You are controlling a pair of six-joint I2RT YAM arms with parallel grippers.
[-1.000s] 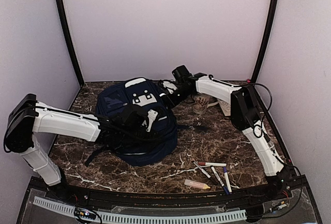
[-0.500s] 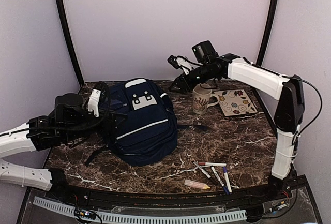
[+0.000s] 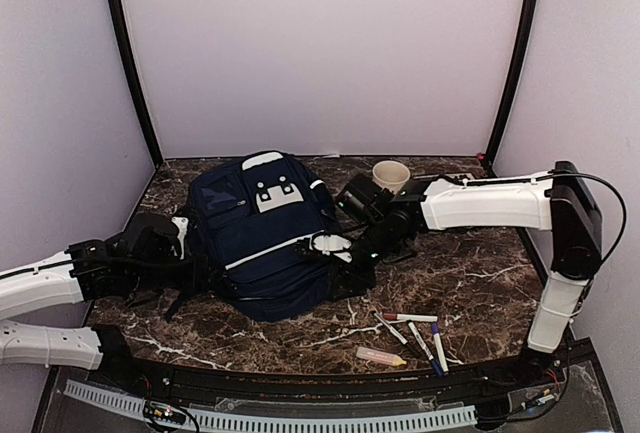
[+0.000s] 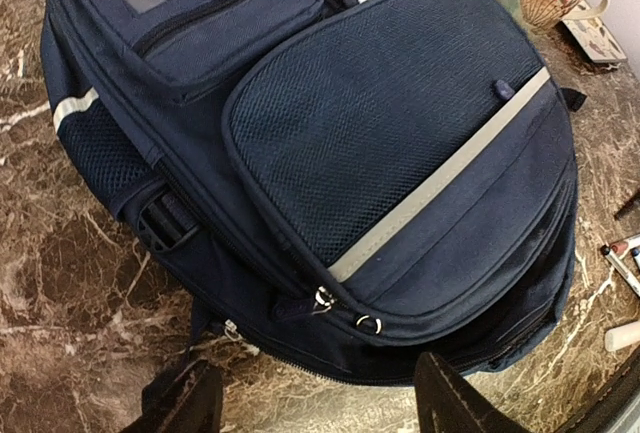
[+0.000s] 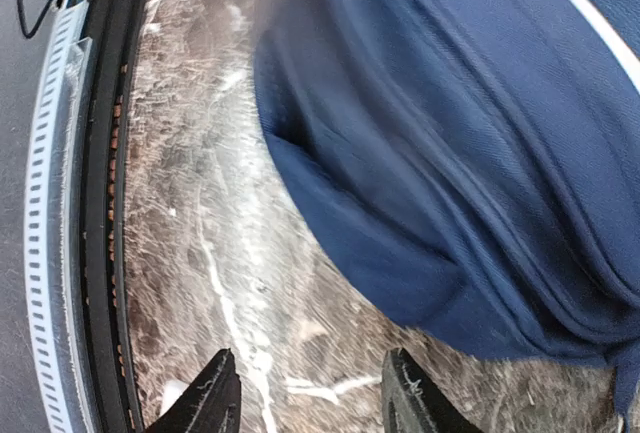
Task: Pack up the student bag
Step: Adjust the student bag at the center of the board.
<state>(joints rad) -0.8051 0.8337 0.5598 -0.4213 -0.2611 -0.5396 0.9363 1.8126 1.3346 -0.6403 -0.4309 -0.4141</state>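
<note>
Bench seen from above and from both wrists, read left to right. The left gripper (image 4: 315, 383) sits low at the bag's left side, fingers apart with nothing between them, facing the closed front pocket. The bag (image 3: 265, 233) lies flat on the table (image 3: 450, 273), left of centre, and the main compartment's zip is open along the near edge; two zip pulls (image 4: 345, 311) hang at its near corner. The right gripper (image 5: 310, 373) hovers just off the bag's right near edge, jaws likewise apart and empty, with its arm stretched across the table to the bag's right. The mug (image 3: 391, 175) stands beyond the bag's right side, close to that arm. The markers (image 3: 412, 328) and a pale stick (image 3: 381, 356) lie loose, to the right of the bag and nearer than it. Likely hazards: the small pulls may slip from a hasty pinch; with neither gripper holding the bag, a tug on a zip or a nudge on the soft side could drag it across the smooth stone; a sweeping right arm could tip the mug; round markers may roll when touched.
</note>
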